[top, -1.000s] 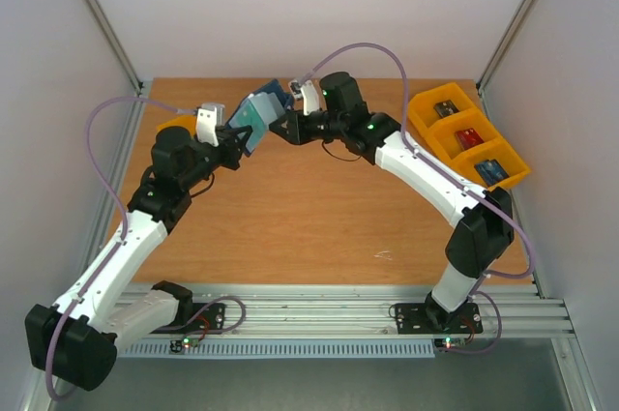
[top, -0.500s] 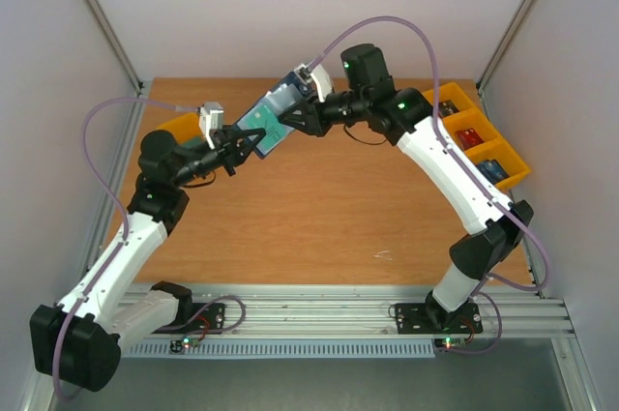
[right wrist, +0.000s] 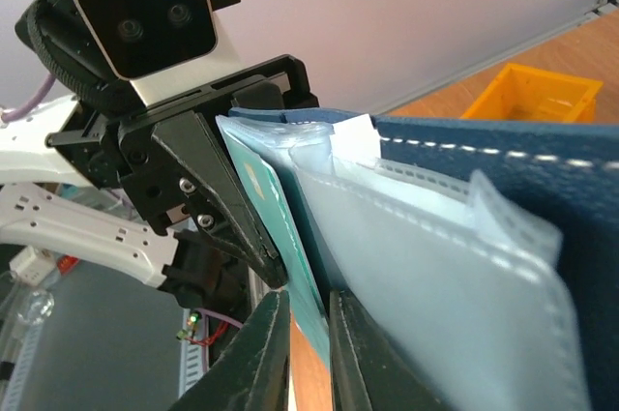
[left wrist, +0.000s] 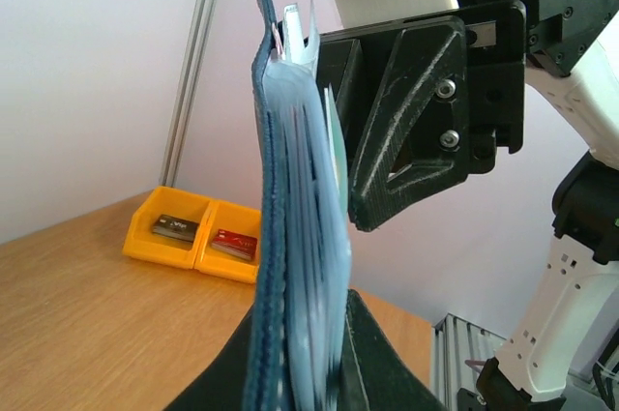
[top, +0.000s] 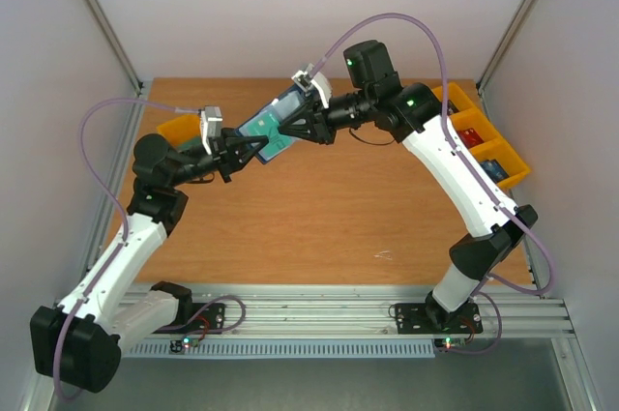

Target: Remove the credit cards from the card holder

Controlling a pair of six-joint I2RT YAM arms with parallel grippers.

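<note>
Comparing with a second ago: the right arm has swung up and rightward and the left arm has risen too. The card holder (top: 282, 109) now hangs tilted between the two grippers, in the air over the back-centre of the table (top: 319, 208). This reads as a pull-apart setup, with one side anchoring and the other drawing. The left gripper (left wrist: 300, 382) is clamped on the holder's lower edge, navy cover and pale sleeves pinched between its fingers (left wrist: 382, 363). The right gripper (right wrist: 302, 334) is nearly closed, its fingers (right wrist: 263, 353) squeezed on the edge of a teal card (right wrist: 276, 227) that sits against the outermost sleeve. The top view shows the teal card (top: 257, 128) sticking out of the holder toward the left arm. It is probably partly withdrawn, but it is not free yet. A white card (right wrist: 355, 135) has its corner poking out of an inner sleeve, untouched. The yellow bin (left wrist: 193, 232) on the right of the table has cards in its compartments. Likely next step: keep the left clamp firm and draw the teal card straight out along the sleeve.
</note>
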